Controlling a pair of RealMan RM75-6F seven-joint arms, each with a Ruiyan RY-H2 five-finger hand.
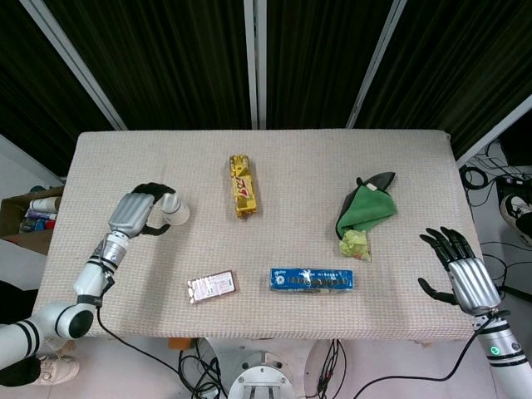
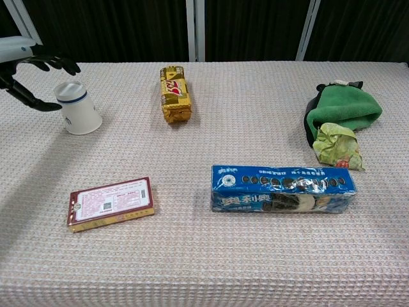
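The left hand, fingers spread, cups the white paper cup standing tilted, mouth down; gold snack pack lies well right.

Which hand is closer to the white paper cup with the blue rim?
Left. The left hand is right beside the white paper cup with the blue rim, fingers curved around it. The right hand sits at the table's opposite end.

Beige woven table before dark curtains; cables on pale floor
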